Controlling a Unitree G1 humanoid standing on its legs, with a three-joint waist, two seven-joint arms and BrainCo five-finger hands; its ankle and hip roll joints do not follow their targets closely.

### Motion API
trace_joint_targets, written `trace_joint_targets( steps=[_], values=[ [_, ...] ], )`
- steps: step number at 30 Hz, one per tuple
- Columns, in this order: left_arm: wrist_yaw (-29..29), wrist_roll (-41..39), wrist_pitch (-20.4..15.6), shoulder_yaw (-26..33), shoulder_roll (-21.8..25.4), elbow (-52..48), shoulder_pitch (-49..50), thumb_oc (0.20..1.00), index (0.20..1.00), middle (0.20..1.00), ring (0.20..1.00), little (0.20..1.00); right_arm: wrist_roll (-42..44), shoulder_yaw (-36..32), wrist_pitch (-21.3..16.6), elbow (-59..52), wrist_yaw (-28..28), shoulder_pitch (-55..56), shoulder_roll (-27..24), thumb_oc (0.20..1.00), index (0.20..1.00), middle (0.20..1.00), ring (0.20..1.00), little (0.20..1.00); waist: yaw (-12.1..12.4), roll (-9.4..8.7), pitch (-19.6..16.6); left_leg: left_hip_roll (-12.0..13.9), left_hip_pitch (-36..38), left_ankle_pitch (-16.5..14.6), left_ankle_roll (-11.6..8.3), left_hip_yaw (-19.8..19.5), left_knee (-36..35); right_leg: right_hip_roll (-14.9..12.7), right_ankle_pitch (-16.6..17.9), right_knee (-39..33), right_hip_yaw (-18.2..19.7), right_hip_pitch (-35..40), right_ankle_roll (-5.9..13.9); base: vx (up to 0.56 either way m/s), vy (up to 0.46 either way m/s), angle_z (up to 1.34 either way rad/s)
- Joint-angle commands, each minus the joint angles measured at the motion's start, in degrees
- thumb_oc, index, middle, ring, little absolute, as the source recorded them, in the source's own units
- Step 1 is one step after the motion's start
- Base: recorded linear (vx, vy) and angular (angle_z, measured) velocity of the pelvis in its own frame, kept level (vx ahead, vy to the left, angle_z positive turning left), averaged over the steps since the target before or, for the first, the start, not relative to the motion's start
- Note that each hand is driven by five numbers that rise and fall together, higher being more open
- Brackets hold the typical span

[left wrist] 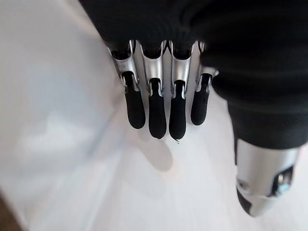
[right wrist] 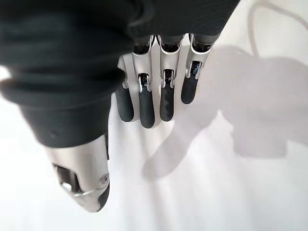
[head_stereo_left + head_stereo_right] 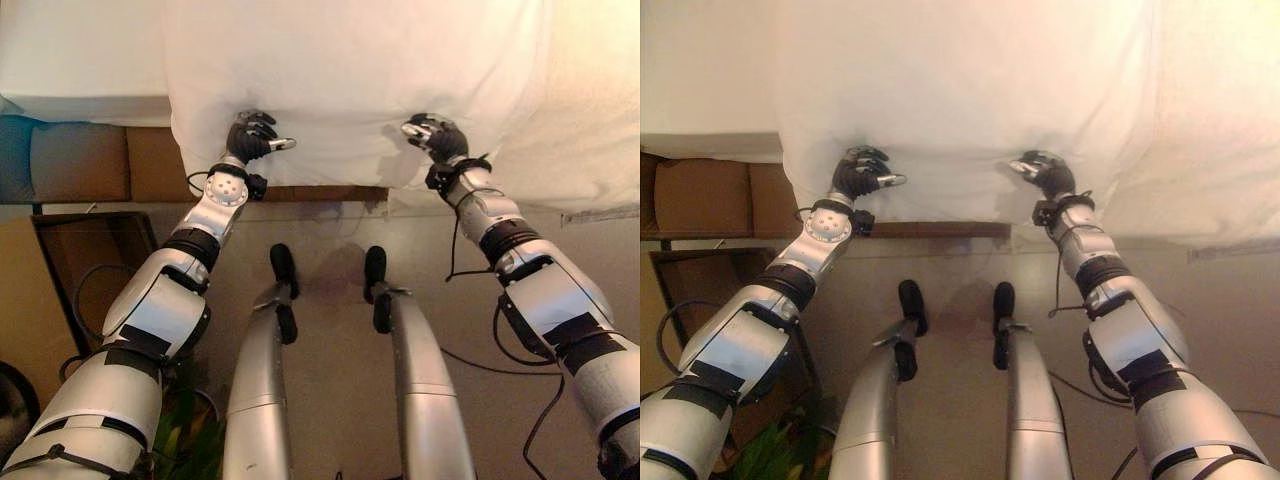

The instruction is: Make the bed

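A white cover [image 3: 350, 70] lies over the bed and hangs down its near side. My left hand [image 3: 250, 137] moves just above the cover's lower edge, left of centre. In the left wrist view its fingers [image 1: 156, 113] are straight, with their tips above the white cloth and the thumb [image 1: 262, 190] held apart. My right hand [image 3: 437, 137] moves above the same edge further right. Its fingers [image 2: 147, 108] are also straight, clear of the cloth [image 2: 216, 183], thumb [image 2: 82, 185] apart. Neither hand has cloth pinched. The cloth bunches a little by the right hand.
The brown bed frame [image 3: 150, 165] shows under the cover at the left, with a brown cushion [image 3: 70, 160] beside it. A dark framed panel [image 3: 90, 250] stands on the floor at the left and a green plant [image 3: 190, 440] at the lower left. A cream blanket [image 3: 590, 100] covers the right.
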Motion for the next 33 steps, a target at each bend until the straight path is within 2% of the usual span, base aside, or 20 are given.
trace_joint_targets(
  steps=[1, 6, 8, 9, 12, 14, 15, 18, 19, 21, 22, 23, 24, 26, 27, 29, 33],
  values=[
    [4.9, 1.6, -2.5, 6.2, 5.4, 1.7, -2.8, 1.000, 1.000, 1.000, 1.000, 1.000, 0.4, -3.4, -4.6, 1.1, -2.9, -0.6, -6.2, 1.000, 1.000, 1.000, 1.000, 1.000, 0.0, 1.39, -2.5, -1.9, 4.7, -3.7, -1.29, 2.0, -1.8, 0.4, 4.2, -9.5, -0.6, 6.3, 5.63, 0.01, -0.033, 0.04],
    [5.4, 2.0, -1.5, 8.7, 8.3, 1.2, 0.9, 1.000, 1.000, 1.000, 1.000, 1.000, -1.6, -6.1, -3.7, 2.6, -4.5, 3.5, -11.1, 1.000, 1.000, 1.000, 1.000, 1.000, 0.4, 1.89, -2.6, -2.4, 10.4, -1.6, -1.98, 1.5, -7.8, 0.6, 5.4, -14.6, -1.5, 11.9, 6.44, 0.01, -0.059, 0.03],
    [6.3, -2.0, -0.6, 14.0, 7.4, 3.8, 5.4, 1.000, 1.000, 1.000, 1.000, 1.000, -4.3, -8.6, -2.7, 3.6, -6.2, 7.7, -12.0, 1.000, 1.000, 1.000, 1.000, 1.000, 0.5, 1.68, -2.6, -2.6, 14.6, 0.0, -2.77, 0.9, -10.6, 0.9, 5.8, -17.1, -2.1, 16.6, 6.45, 0.06, -0.120, 0.04],
    [6.1, -2.1, -0.2, 14.4, 6.9, 4.0, 6.8, 1.000, 1.000, 1.000, 1.000, 1.000, -4.4, -9.3, -2.6, 3.5, -6.5, 8.8, -11.6, 1.000, 1.000, 1.000, 1.000, 1.000, 0.4, 1.81, -2.9, -2.8, 15.8, 0.5, -2.66, 0.8, -11.6, 1.1, 6.1, -17.9, -2.2, 17.6, 6.38, 0.06, -0.090, 0.02],
    [5.6, -3.7, 0.2, 17.7, 3.6, 4.9, 13.7, 1.000, 1.000, 1.000, 1.000, 1.000, -4.4, -12.9, -3.3, 2.4, -8.0, 15.9, -8.2, 1.000, 1.000, 1.000, 1.000, 1.000, 0.4, 1.55, -3.9, -3.2, 22.8, 1.3, -2.95, 0.2, -16.0, 1.6, 6.2, -21.5, -2.5, 24.4, 6.58, 0.09, -0.056, 0.01],
    [5.4, -4.2, 0.0, 18.3, 2.9, 4.5, 15.6, 1.000, 1.000, 1.000, 1.000, 1.000, -4.9, -13.2, -3.2, 1.7, -8.1, 17.9, -7.2, 1.000, 1.000, 1.000, 1.000, 1.000, 0.4, 1.41, -4.4, -3.3, 24.3, 2.1, -2.92, 0.0, -17.2, 1.8, 6.9, -22.5, -2.5, 25.7, 6.51, 0.09, -0.042, 0.02],
    [3.7, -4.8, -0.1, 19.2, -0.6, 3.1, 21.4, 1.000, 1.000, 1.000, 1.000, 1.000, -6.5, -13.9, -3.0, 0.6, -7.7, 23.3, -5.1, 1.000, 1.000, 1.000, 1.000, 1.000, 0.5, 1.17, -5.7, -3.3, 28.8, 2.9, -3.25, -0.1, -20.8, 2.0, 7.5, -25.5, -2.7, 30.1, 6.78, 0.12, -0.053, 0.03],
    [2.3, -1.6, 0.2, 17.4, -3.0, 2.6, 26.4, 1.000, 1.000, 1.000, 1.000, 1.000, -9.0, -13.5, -2.8, -1.0, -6.5, 29.6, -2.0, 1.000, 1.000, 1.000, 1.000, 1.000, 0.5, 0.88, -6.9, -3.2, 33.7, 4.7, -3.94, -0.1, -24.6, 2.4, 8.4, -28.8, -2.9, 35.0, 6.88, 0.12, -0.065, 0.06],
    [0.6, 1.0, 0.6, 16.8, -6.6, 2.8, 30.7, 1.000, 1.000, 1.000, 1.000, 1.000, -10.4, -13.9, -2.6, -0.2, -5.1, 34.5, 0.6, 1.000, 1.000, 1.000, 1.000, 1.000, 0.7, 0.93, -8.4, -3.1, 37.7, 5.5, -4.26, -0.2, -27.9, 2.6, 8.8, -31.5, -3.4, 39.1, 7.07, 0.08, -0.023, 0.06],
    [0.6, 1.0, 0.6, 16.8, -6.7, 2.8, 30.8, 1.000, 1.000, 1.000, 1.000, 1.000, -10.4, -13.9, -2.6, -0.3, -5.1, 34.5, 0.6, 1.000, 1.000, 1.000, 1.000, 1.000, 0.7, 0.97, -8.5, -3.0, 37.7, 5.8, -4.26, -0.2, -28.1, 2.7, 9.0, -31.8, -3.4, 39.1, 7.04, 0.07, -0.009, 0.03],
    [-4.2, 2.2, 1.4, 15.5, -10.3, 3.7, 36.4, 1.000, 1.000, 1.000, 1.000, 1.000, -12.9, -14.0, -1.8, -0.5, -3.7, 40.6, 3.8, 1.000, 1.000, 1.000, 1.000, 1.000, 0.1, 0.85, -11.0, -2.4, 41.5, 6.6, -4.62, -0.1, -30.7, 3.0, 9.5, -34.3, -3.3, 42.8, 7.15, 0.09, 0.018, 0.05],
    [-7.0, 2.7, 1.7, 14.7, -11.8, 4.0, 38.5, 1.000, 1.000, 1.000, 1.000, 1.000, -15.1, -13.6, -1.5, 0.0, -3.4, 42.3, 4.9, 1.000, 1.000, 1.000, 1.000, 1.000, 0.0, 0.97, -12.0, -2.1, 42.7, 6.5, -4.57, -0.1, -31.4, 3.0, 9.5, -34.9, -3.3, 43.9, 7.19, 0.09, 0.018, 0.06],
    [-7.1, 2.7, 1.7, 14.7, -11.8, 4.0, 38.6, 1.000, 1.000, 1.000, 1.000, 1.000, -15.1, -13.6, -1.5, -0.1, -3.4, 42.4, 4.9, 1.000, 1.000, 1.000, 1.000, 1.000, 0.0, 0.97, -12.0, -2.1, 42.9, 6.5, -4.57, -0.1, -31.5, 3.0, 9.5, -34.9, -3.4, 44.0, 7.20, 0.06, 0.034, 0.04],
    [-11.9, 3.2, 2.8, 14.3, -14.9, 4.9, 43.8, 1.000, 1.000, 1.000, 1.000, 1.000, -19.1, -14.0, -0.6, 0.8, -2.0, 47.4, 7.5, 1.000, 1.000, 1.000, 1.000, 1.000, -0.4, 0.88, -14.7, -1.6, 45.7, 6.3, -4.51, 0.3, -32.4, 3.2, 10.1, -37.0, -3.2, 47.2, 7.26, 0.06, 0.029, 0.02],
    [-11.9, 3.2, 2.8, 14.3, -14.9, 4.9, 43.8, 1.000, 1.000, 1.000, 1.000, 1.000, -19.2, -14.0, -0.6, 0.8, -2.1, 47.5, 7.5, 1.000, 1.000, 1.000, 1.000, 1.000, -0.4, 0.88, -14.7, -1.6, 45.7, 6.2, -4.51, 0.3, -32.4, 3.2, 10.2, -37.1, -3.2, 47.3, 7.26, 0.06, 0.014, 0.03],
    [-14.8, 4.4, 3.7, 14.1, -16.8, 7.3, 46.7, 1.000, 1.000, 1.000, 1.000, 1.000, -21.7, -14.2, 0.1, 2.2, -1.0, 50.6, 8.9, 1.000, 1.000, 1.000, 1.000, 1.000, -0.7, 0.72, -16.9, -1.4, 47.1, 5.4, -4.43, 0.5, -32.4, 3.1, 10.9, -39.3, -2.9, 49.3, 7.55, 0.05, 0.025, -0.02],
    [-16.4, 9.5, 6.3, 14.4, -21.1, 12.6, 52.4, 1.000, 1.000, 1.000, 1.000, 1.000, -25.2, -14.3, 1.2, 4.9, 0.5, 56.7, 12.9, 1.000, 1.000, 1.000, 1.000, 1.000, -1.0, 0.35, -21.7, -1.3, 50.5, 3.5, -4.14, 0.8, -32.4, 2.6, 11.9, -42.7, -2.4, 53.9, 7.91, 0.09, 0.056, -0.06]
  ],
)
